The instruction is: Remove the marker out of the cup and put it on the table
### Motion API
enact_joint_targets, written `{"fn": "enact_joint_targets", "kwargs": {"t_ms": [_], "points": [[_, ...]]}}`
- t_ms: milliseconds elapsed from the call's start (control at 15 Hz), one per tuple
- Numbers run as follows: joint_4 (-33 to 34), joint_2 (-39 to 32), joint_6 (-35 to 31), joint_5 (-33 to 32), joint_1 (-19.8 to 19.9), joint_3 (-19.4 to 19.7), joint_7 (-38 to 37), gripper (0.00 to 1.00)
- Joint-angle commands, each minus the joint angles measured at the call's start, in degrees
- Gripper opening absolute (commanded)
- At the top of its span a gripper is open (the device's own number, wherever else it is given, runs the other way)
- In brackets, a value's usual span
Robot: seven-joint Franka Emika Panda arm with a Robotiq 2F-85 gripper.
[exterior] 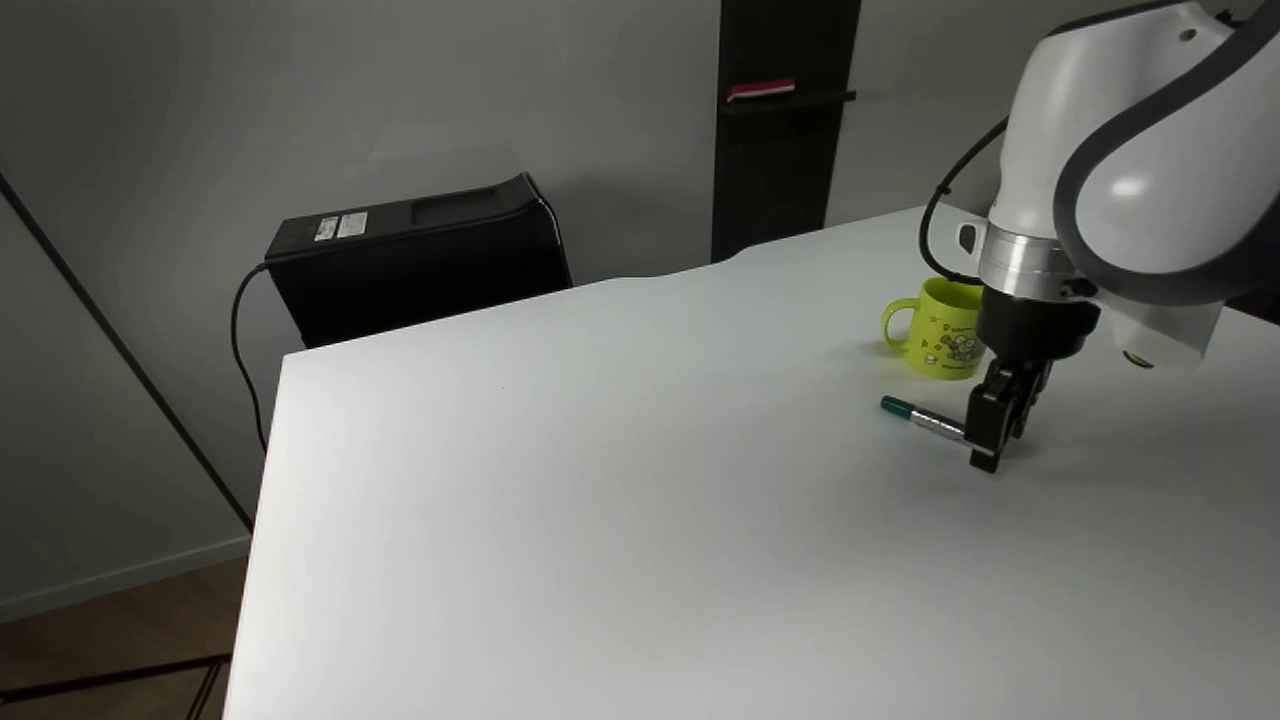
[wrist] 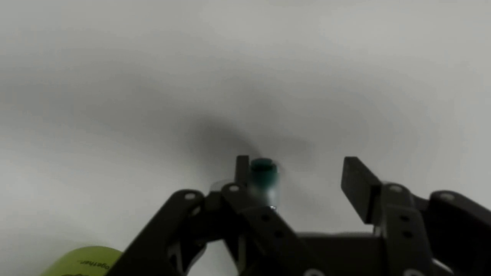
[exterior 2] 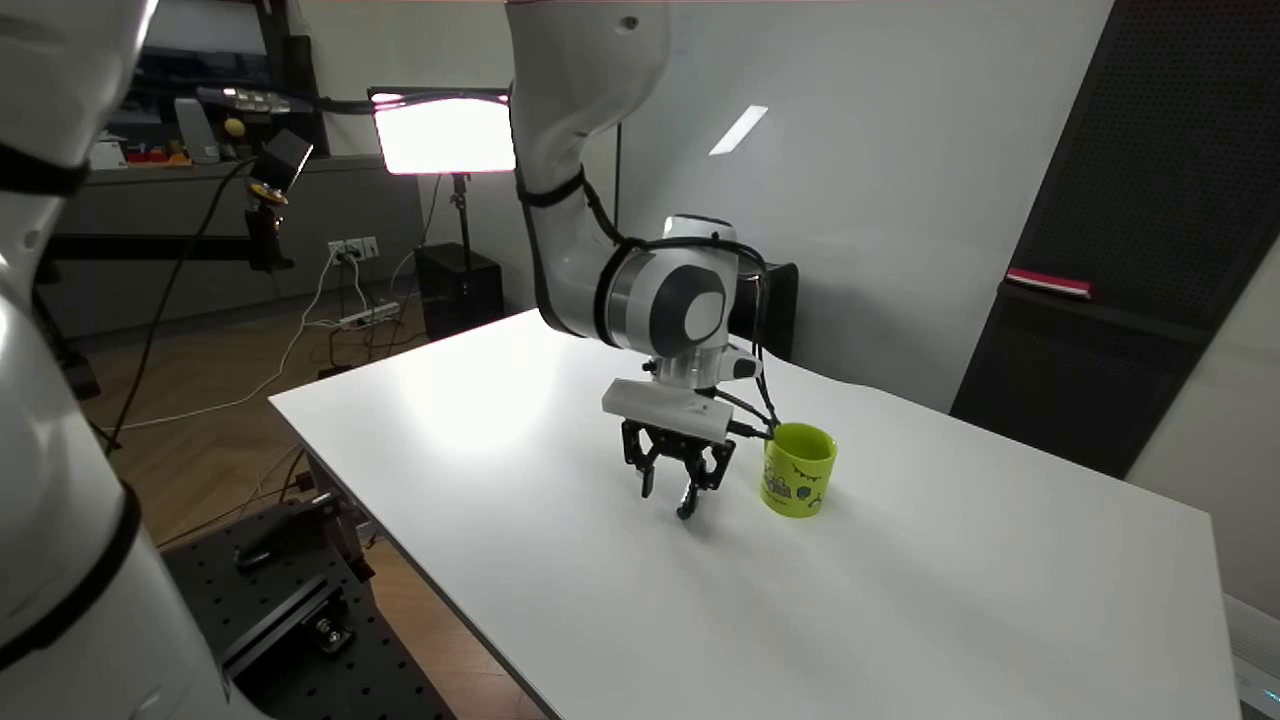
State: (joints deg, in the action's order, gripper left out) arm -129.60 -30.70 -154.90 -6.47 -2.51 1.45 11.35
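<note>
Cup [exterior: 940, 330] upright on bench [exterior: 600, 500]. Marker [exterior: 936, 423] is out of cup: lying on bench near it, not touching. Jaws spread apart near cup, marker end between them in wrist view.

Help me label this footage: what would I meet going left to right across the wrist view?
Yellow-green cup at the bottom edge, marker, then the rightmost of the fingers.
</note>
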Motion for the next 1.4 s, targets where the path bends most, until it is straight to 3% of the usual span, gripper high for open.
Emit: {"fn": "enact_joint_targets", "kwargs": {"t_ms": [0, 67, 333, 667, 933, 1067, 1333], "points": [[2.36, 1.12, 5.27, -0.69, 0.42, 0.02, -2.27, 0.95], [2.49, 2.18, 6.47, -0.78, 0.64, 0.02, -2.03, 0.99], [3.01, 6.96, 12.56, 0.58, 1.28, 0.22, -3.63, 1.00], [3.90, 13.77, 23.81, 2.93, 1.01, 1.23, -13.32, 1.00], [2.80, 18.16, 24.41, 3.07, 0.92, 1.45, -20.02, 1.00], [3.75, 16.49, 23.62, 3.04, 1.62, 0.84, -16.94, 1.00], [3.16, 18.00, 23.62, 3.21, 1.62, 0.84, -18.01, 1.00]]}}
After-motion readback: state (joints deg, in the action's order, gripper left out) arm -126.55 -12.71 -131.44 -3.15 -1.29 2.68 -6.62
